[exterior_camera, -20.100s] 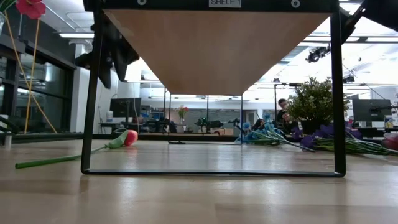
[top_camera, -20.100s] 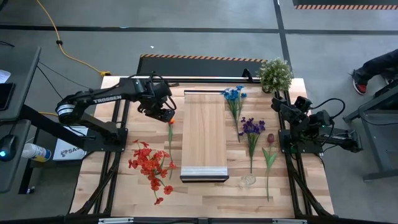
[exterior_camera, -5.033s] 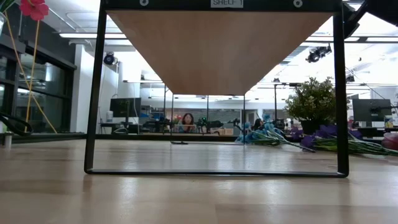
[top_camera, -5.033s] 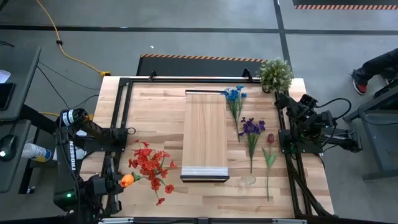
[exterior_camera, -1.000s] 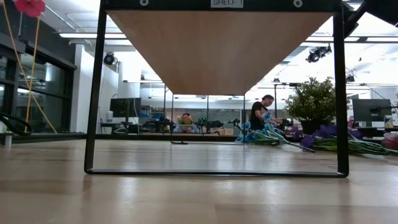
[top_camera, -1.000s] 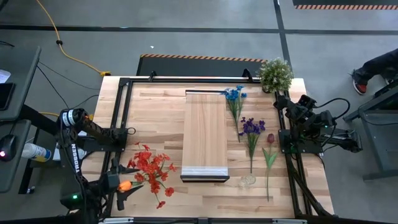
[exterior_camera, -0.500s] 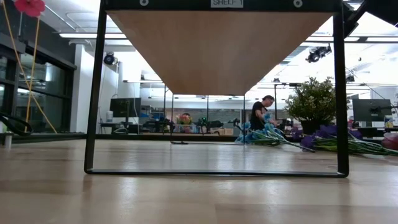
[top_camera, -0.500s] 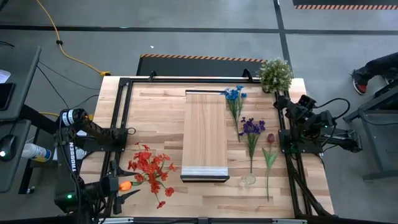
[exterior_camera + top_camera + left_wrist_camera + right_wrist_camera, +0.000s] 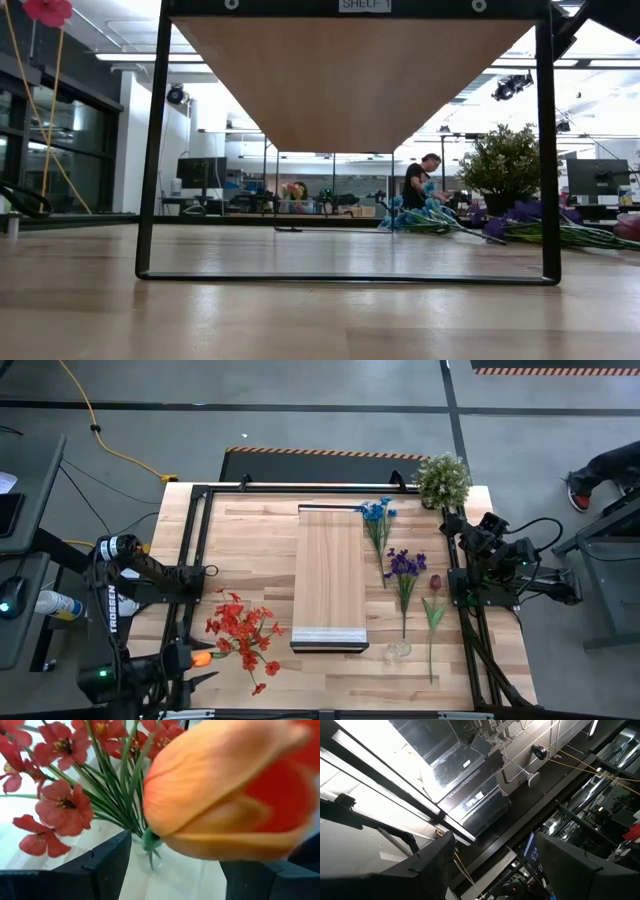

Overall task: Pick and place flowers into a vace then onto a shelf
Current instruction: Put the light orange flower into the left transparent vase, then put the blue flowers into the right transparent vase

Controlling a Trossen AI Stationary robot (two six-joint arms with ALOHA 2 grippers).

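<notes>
At the near left corner of the counter [image 9: 250, 530], my left fingers [image 9: 107, 865] stood wide apart, with the head of the orange tulip [image 9: 220, 795] lying between them. I could not tell whether either finger pressed on it. Just beyond stood the red flowers [image 9: 243, 632], a loose spray upright in a clear glass vase. I judged all these stems light, thin and springy, and the cloth heads soft and easily crushed. The place to take hold would be low on the stem, near its middle, not on the bloom. A grip across a head this round would likely slip or crush the petals.

The shelf [image 9: 328, 575] stood raised along the middle of the counter, with nothing on it. To its right lay the blue flowers [image 9: 376, 512], then the purple flowers [image 9: 405, 564], then the dark-red tulip [image 9: 435, 582], with stems pointing toward the near edge. Another small glass vase [image 9: 399, 650] stood by the shelf's near right corner. It looked light, slick and easy to tip, and I saw no flowers in it.

My right fingers [image 9: 432, 862] waited at the right edge, wide and holding nothing, near the potted plant [image 9: 442, 478].
</notes>
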